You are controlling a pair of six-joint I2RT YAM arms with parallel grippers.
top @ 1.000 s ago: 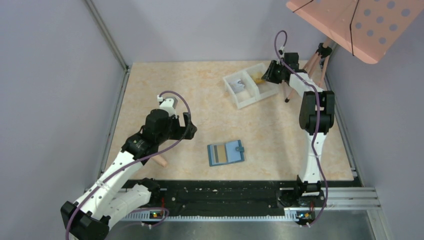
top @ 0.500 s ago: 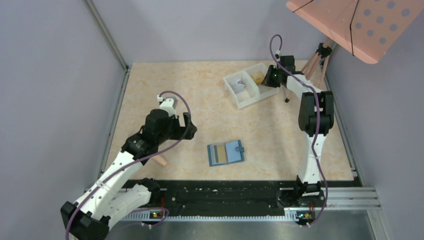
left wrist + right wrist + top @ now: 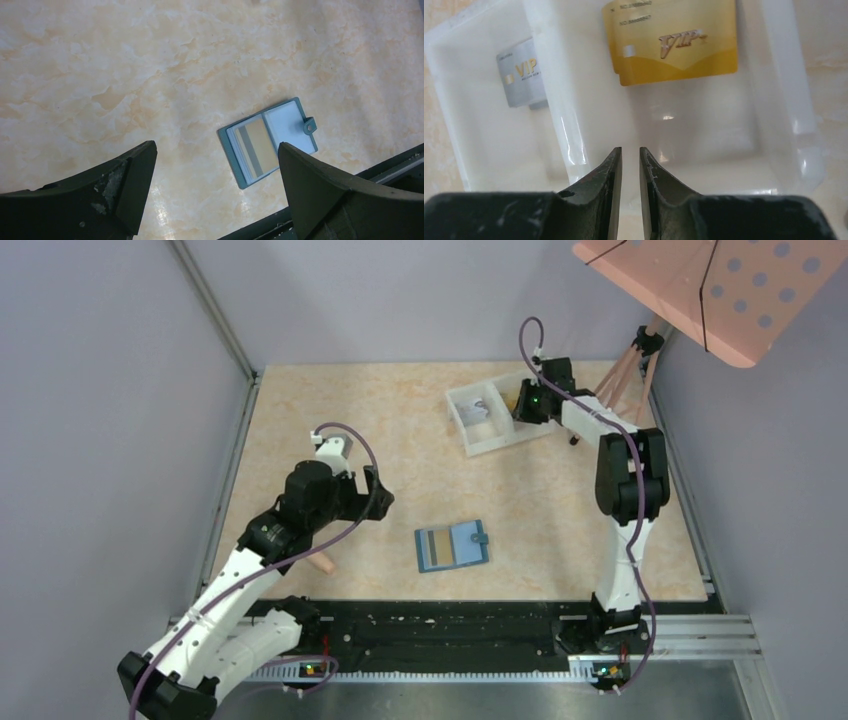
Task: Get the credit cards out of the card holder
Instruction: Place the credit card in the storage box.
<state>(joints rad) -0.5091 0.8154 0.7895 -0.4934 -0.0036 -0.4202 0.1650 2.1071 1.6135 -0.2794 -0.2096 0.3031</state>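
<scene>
The teal-blue card holder (image 3: pixel 452 546) lies open on the table near the front edge. It also shows in the left wrist view (image 3: pixel 267 142), with an orange-gold credit card with a grey stripe (image 3: pixel 256 146) in its left pocket. My left gripper (image 3: pixel 375 500) is open and empty (image 3: pixel 215 148), above the table to the holder's left. My right gripper (image 3: pixel 522 402) hovers over the white tray's right compartment. Its jaws (image 3: pixel 630 150) stand a narrow gap apart with nothing between them. Gold cards (image 3: pixel 674 42) lie in that compartment and a silver card (image 3: pixel 524 75) in the left one.
The white two-compartment tray (image 3: pixel 490 447) stands at the back right. A pink perforated board (image 3: pixel 700 280) on a tripod stands to its right. A black rail (image 3: pixel 450 625) runs along the near edge. A small pinkish object (image 3: pixel 322 562) lies under my left arm.
My right gripper has moved toward the table's front edge, still over the tray's right compartment. My left arm has shifted slightly. The card holder has not moved.
</scene>
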